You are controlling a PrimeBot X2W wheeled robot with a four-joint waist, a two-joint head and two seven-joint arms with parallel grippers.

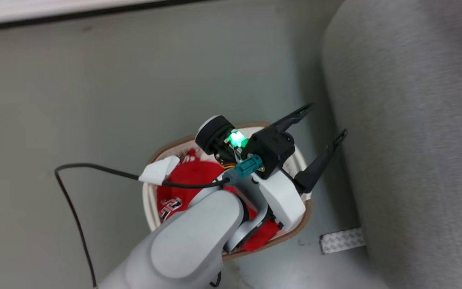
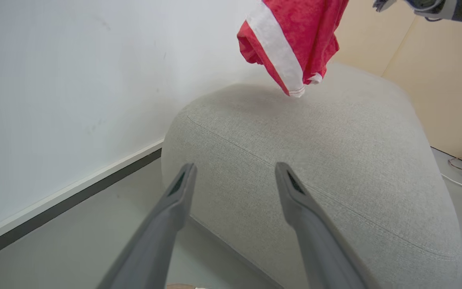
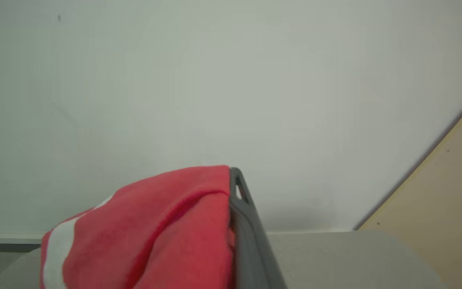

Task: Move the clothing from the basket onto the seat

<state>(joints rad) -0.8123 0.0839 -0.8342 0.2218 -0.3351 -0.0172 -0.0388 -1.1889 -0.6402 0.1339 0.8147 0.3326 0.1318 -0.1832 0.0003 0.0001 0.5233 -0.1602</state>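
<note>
Left wrist view: a bright red sports garment with a white stripe (image 2: 291, 36) hangs above the grey woven-fabric seat (image 2: 335, 160), pinched by the right gripper (image 3: 231, 174), fingers closed; lowering it well onto the seat before release looks wise. The left gripper (image 2: 235, 166), fingers wide and empty, hovers over the oval cream-white plastic basket (image 1: 148, 200), more red clothing (image 1: 199, 176) inside.

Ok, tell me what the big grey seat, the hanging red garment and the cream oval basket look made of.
The big grey seat: woven upholstery fabric, matte; coarse weave and stitched seam show.
The hanging red garment with white stripe: soft thin cloth, possibly synthetic sportswear; it droops in limp folds.
The cream oval basket: probably moulded plastic; smooth wall, brown rim.
</note>
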